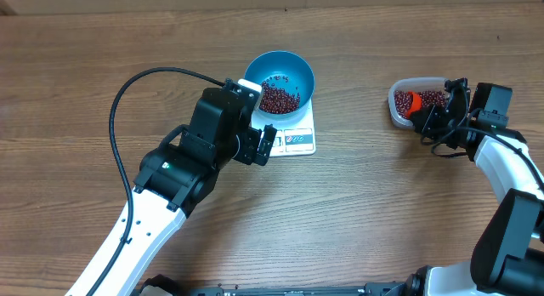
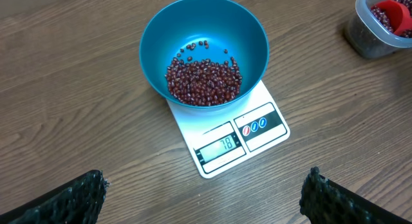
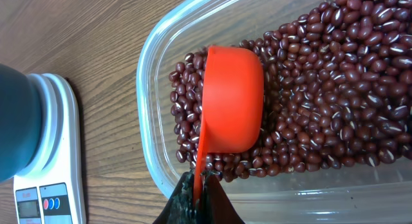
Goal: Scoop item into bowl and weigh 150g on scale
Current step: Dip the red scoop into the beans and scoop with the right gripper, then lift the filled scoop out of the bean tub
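Note:
The blue bowl stands on the white scale and holds a small heap of red-brown beans; the display reads 78. My left gripper hangs open just in front of the scale, nothing between its fingers. At the right, my right gripper is shut on the handle of an orange scoop, whose cup lies on its side among more beans inside the clear tub.
Bare wooden table surrounds everything. A black cable loops over the table left of the left arm. The tub sits a hand's width right of the scale.

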`<state>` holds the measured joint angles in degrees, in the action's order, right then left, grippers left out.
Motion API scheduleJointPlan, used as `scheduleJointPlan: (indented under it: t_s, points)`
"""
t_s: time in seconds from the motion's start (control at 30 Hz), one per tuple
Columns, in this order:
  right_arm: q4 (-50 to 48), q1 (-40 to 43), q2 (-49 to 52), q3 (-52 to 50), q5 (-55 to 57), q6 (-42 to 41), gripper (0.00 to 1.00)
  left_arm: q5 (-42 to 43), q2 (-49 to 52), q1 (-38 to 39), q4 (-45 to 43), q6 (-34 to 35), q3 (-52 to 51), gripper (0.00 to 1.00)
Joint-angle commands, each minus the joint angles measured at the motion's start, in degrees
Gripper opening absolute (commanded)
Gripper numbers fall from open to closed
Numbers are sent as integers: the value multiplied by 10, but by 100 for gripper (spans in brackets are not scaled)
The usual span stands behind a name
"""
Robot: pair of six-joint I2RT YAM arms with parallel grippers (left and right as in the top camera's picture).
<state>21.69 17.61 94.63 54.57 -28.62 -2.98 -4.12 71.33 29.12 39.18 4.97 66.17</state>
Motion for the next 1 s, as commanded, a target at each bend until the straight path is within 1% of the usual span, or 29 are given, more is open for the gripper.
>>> scheduleJointPlan:
  t_s: [0.0,0.33,0.53,0.67,0.87,0.97]
  points:
    - [-1,2,7,2,-18,-4,4,-5,2,-2,-1,-3,15,100]
    - [-14,4,7,2,-33,-31,4,-5,2,-2,-1,-3,15,100]
    - [-17,31,7,2,-59,-52,4,-5,2,-2,0,-3,15,99]
    - [-17,58,7,2,-89,-52,4,-5,2,-2,0,-3,15,99]
    - [-17,107,7,2,-183,-52,4,-5,2,-2,0,-3,15,99]
    - [-16,124,7,2,-212,-52,4,-5,2,-2,-1,-3,15,100]
